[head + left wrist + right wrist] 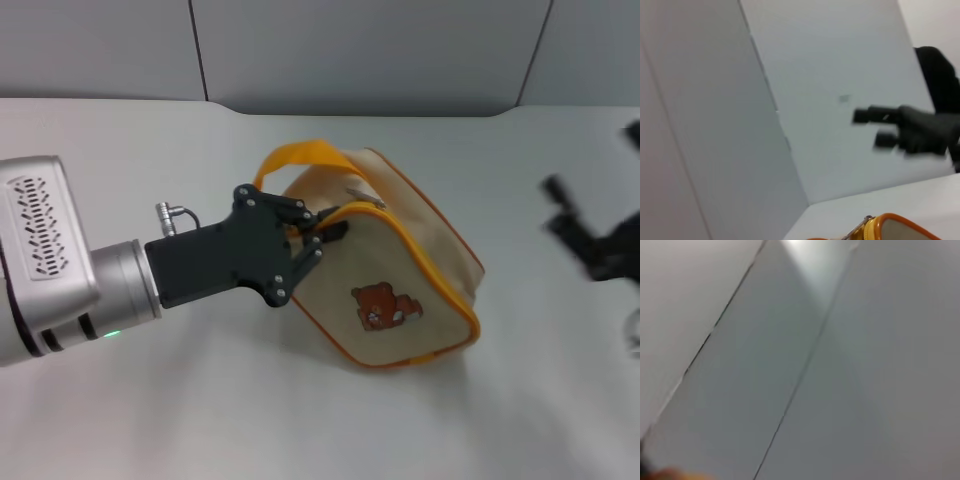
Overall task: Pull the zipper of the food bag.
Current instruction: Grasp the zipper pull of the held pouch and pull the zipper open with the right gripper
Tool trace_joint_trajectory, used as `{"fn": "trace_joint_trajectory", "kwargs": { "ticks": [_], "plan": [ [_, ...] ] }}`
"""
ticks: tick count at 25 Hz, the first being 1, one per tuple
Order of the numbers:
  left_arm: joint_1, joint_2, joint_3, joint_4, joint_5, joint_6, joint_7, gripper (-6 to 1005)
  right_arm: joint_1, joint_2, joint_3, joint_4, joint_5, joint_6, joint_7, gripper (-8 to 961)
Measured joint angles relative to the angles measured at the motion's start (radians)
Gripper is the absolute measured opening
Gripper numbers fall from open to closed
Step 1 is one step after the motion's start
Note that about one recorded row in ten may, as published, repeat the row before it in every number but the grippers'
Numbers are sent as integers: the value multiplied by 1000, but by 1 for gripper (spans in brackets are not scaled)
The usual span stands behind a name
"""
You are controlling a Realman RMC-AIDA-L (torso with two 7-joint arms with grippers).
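Observation:
The food bag (400,270) lies on the white table in the head view, a beige canvas pouch with orange piping, a brown bear picture (385,305) and an orange loop handle (300,155). The yellow-orange zipper (405,237) curves along its upper edge, with a small silver pull tab (366,196) near the handle end. My left gripper (325,232) is at the bag's left end, with its fingers closed on that edge. My right gripper (585,230) hovers far right, apart from the bag and open. The left wrist view shows the zipper (890,220), the tab (864,223) and the right gripper (871,128).
The white table (200,420) extends all around the bag. Grey wall panels (370,50) stand behind it. The right wrist view shows mostly wall panels (840,365).

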Motion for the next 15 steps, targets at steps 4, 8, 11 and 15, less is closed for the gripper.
{"fn": "trace_joint_trajectory", "kwargs": {
  "ticks": [4,8,11,15],
  "plan": [
    [-7,0,28,12,2,-4,0,60,51,1,-28,204,-3,136,-427,784],
    [-8,0,29,14,-1,-7,0,60,99,1,-33,315,-51,289,-644,784],
    [-8,0,27,14,-1,-7,0,59,101,1,-27,324,-78,307,-664,784],
    [-7,0,22,14,-3,-7,0,59,95,1,-25,328,-93,281,-679,784]
  ]
}}
